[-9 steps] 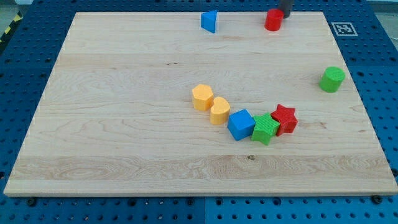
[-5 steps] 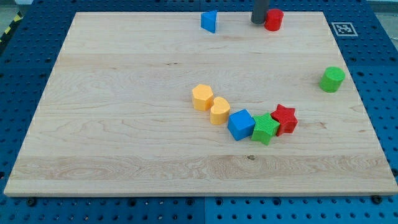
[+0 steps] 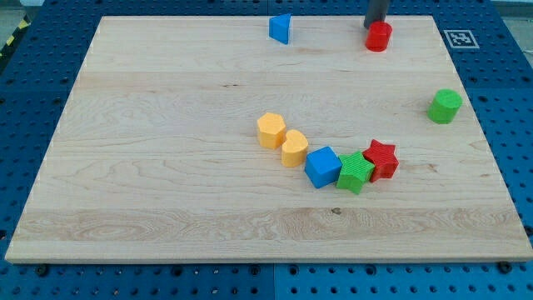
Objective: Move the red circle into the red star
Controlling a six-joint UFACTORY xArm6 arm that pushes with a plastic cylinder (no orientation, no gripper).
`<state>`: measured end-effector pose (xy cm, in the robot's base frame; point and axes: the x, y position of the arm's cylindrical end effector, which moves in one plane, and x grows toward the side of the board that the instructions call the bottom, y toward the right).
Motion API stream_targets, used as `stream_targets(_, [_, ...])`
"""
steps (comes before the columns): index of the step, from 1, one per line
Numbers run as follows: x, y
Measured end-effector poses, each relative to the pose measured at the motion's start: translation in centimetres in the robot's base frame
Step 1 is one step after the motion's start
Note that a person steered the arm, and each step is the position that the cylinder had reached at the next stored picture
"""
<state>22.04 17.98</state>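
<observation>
The red circle [image 3: 379, 37] stands near the view's top edge of the wooden board, right of centre. My tip [image 3: 374, 25] is right behind it, touching its top-left side. The red star [image 3: 382, 160] lies well below, at the right end of a curved row of blocks, touching the green star [image 3: 356, 172].
The row continues leftward with a blue cube [image 3: 322, 167], a yellow heart [image 3: 294, 149] and a yellow hexagon [image 3: 271, 131]. A green cylinder [image 3: 445, 107] stands at the right. A blue triangular block [image 3: 281, 28] sits at the top. The board's edge [image 3: 250, 16] runs close behind the circle.
My tip went from the circle's upper right to its left, then to just above it. The red circle has shifted right and slightly down.
</observation>
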Motion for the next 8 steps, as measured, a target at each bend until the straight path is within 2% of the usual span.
stream_targets(1, [0.1, -0.2])
stream_targets(4, [0.9, 4.0])
stream_targets(5, [4.0, 3.7])
stream_targets(8, [4.7, 3.7])
